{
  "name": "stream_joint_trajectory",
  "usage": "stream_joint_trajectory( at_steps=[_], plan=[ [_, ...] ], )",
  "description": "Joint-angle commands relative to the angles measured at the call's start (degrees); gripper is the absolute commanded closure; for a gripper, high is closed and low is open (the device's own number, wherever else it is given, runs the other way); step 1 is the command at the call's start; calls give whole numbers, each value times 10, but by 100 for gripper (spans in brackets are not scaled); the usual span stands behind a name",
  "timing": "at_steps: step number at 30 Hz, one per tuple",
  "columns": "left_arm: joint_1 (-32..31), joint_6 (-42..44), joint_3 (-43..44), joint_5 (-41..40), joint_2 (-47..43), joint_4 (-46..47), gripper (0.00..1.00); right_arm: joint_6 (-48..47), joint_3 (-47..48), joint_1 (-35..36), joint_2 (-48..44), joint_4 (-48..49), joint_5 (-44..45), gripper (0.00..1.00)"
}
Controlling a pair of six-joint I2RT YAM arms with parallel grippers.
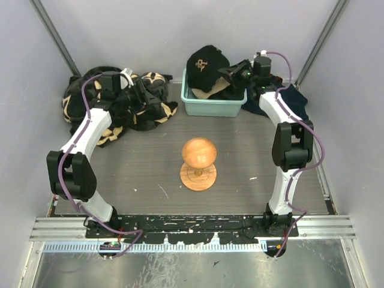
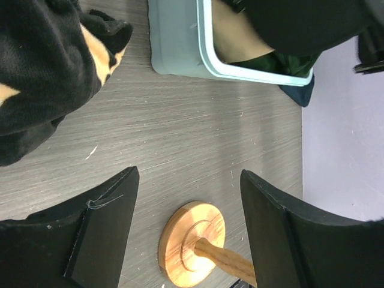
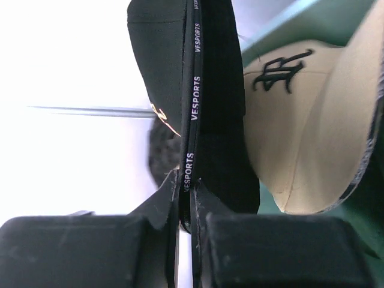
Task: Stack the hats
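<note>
**A:** What did the right fingers (image 3: 169, 195) have?

**B:** They were pinched narrow on the edge of the black cap (image 3: 219, 90), with its VESPORTS seam tape running down between them. Just beside that cap sat a tan cap (image 3: 300, 126) with a dark stitched logo, down in the teal bin (image 1: 213, 109).

**A:** And where was the bin?

**B:** By the far edge of the bench (image 1: 138, 174), toward the far right corner. From above, the black cap showed its tan logo and stood over the bin's rim. I couldn't tell whether it was lifted clear or resting on the caps beneath.

**A:** The left fingers (image 2: 102, 216)?

**B:** Spread wide with nothing between them, hovering over bare bench near the far left corner. The black blanket with tan marks (image 1: 75, 102) lay heaped in that corner, just beside them. Their camera looked across to the bin, where a bit of dark green fabric (image 2: 294, 61) showed under the black cap. It was probably another cap.

**A:** So how far along was the stacking?

**B:** At the very start, as I judged it. The wooden stand (image 1: 198, 157) in the middle of the bench, a round knob on a disc base, carried no hat at all. One cap was gripped and the rest I could see lay in the bin. I saw no pink cap anywhere, so it may have been buried. Every cap had yet to be carried over and stacked.
</note>
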Motion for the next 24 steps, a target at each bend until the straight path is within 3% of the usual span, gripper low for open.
stream_joint_trajectory(
  at_steps=[1, 7, 12, 17, 24],
  plan=[
    [15, 9, -23, 6, -28, 16, 24, 162, 16, -38, -50, 192, -121, 99],
    [28, -4, -32, 25, -34, 32, 24, 340, -39, -69, -27, 377, -191, 99],
    [29, -1, -34, 29, -40, 28, 24, 508, -103, -68, 10, 565, -183, 99],
    [45, 13, -46, 22, -48, 17, 24, 503, -147, -70, -57, 520, -256, 99],
    [80, 8, -76, 23, -55, 24, 23, 476, -334, -64, -267, 431, -303, 99]
  ],
)
